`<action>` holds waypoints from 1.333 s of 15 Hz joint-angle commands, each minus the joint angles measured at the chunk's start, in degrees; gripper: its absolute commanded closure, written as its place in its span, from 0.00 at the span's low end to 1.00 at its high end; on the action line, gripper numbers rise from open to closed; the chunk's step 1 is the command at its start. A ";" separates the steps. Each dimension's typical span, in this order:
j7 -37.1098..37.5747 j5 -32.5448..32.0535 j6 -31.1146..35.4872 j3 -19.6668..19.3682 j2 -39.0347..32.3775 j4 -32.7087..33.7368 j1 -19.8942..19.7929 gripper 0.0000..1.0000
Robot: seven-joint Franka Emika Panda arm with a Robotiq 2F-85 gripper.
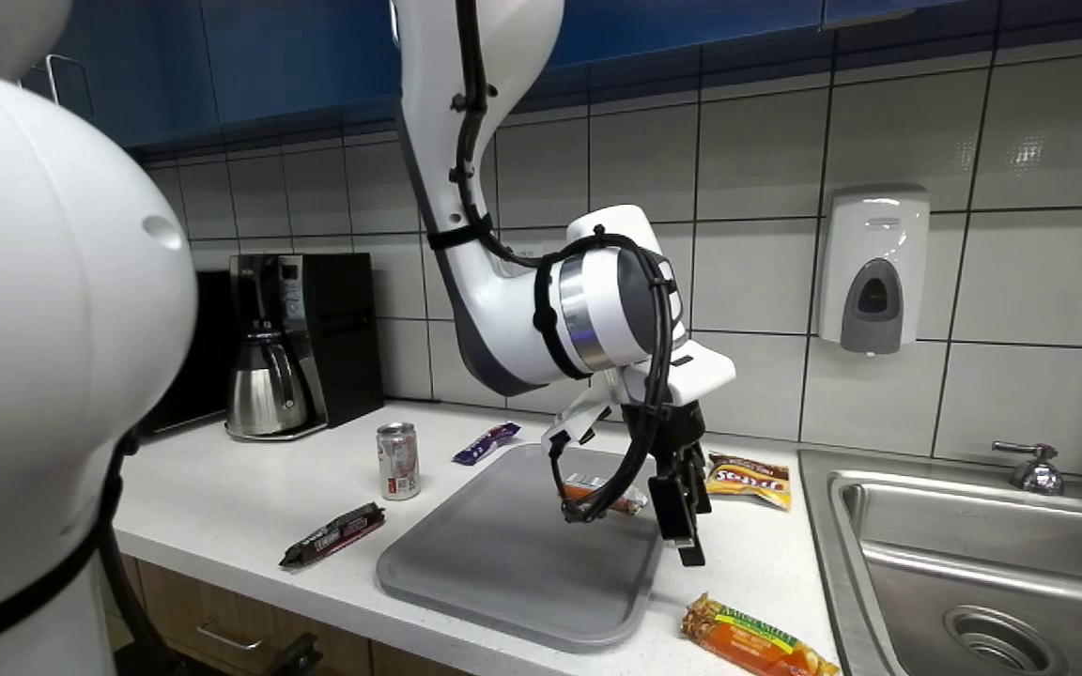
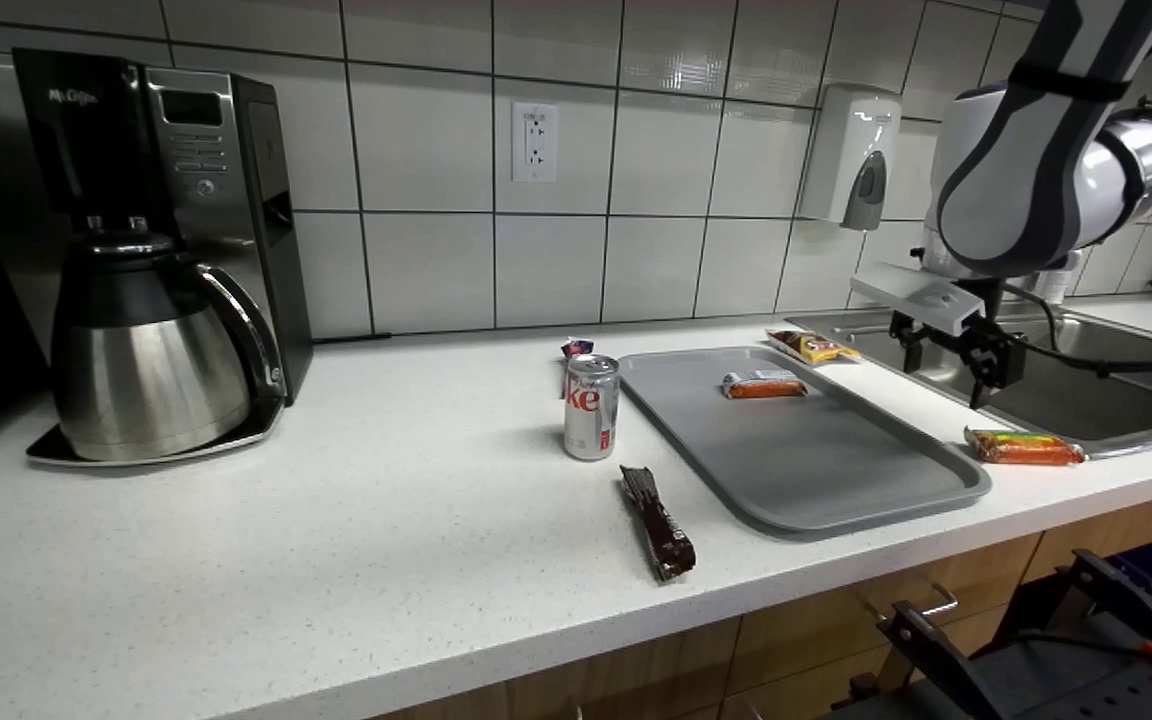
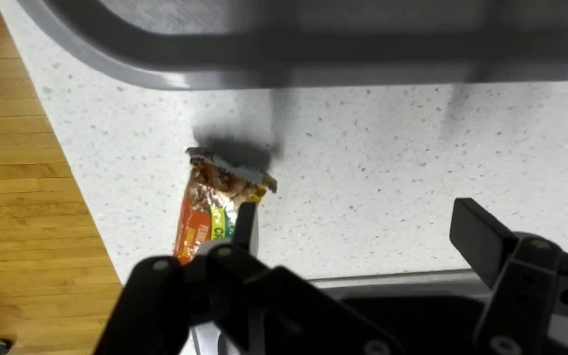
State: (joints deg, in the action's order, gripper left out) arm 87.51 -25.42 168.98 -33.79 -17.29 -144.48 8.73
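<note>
White countertop [image 3: 363,167] spread beneath my gripper [image 3: 355,222], fingers wide apart; I saw the Nature Valley granola bar [image 3: 212,212] left of center in the wrist view, partly behind one finger.

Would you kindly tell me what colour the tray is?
The tray is plain grey; it shows best in an exterior view.

White-tiled wall [image 2: 551,265]: both exterior views face it
Rounded white arm link [image 1: 53,357]: near in an exterior view
Grey rectangular tray [image 3: 338,76]: all share it; wrist view closest, looking down
</note>
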 commanded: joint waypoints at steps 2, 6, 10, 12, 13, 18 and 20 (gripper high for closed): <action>0.78 0.88 -0.98 -0.54 1.48 0.22 3.31 0.00; 2.96 1.85 -1.08 -0.35 0.46 1.32 5.31 0.00; 7.68 1.66 -1.20 -0.91 -0.83 3.28 8.12 0.00; 9.91 1.66 -1.16 -0.77 -1.63 4.28 9.23 0.00; 10.53 2.02 -1.26 -0.30 -1.99 4.68 9.42 0.00; 11.95 4.74 -1.27 1.89 -4.48 6.95 10.02 0.00; 11.34 6.52 -1.43 3.17 -5.65 8.12 9.60 0.00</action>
State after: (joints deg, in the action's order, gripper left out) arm 98.22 -21.41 168.85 -32.37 -20.79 -139.08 18.65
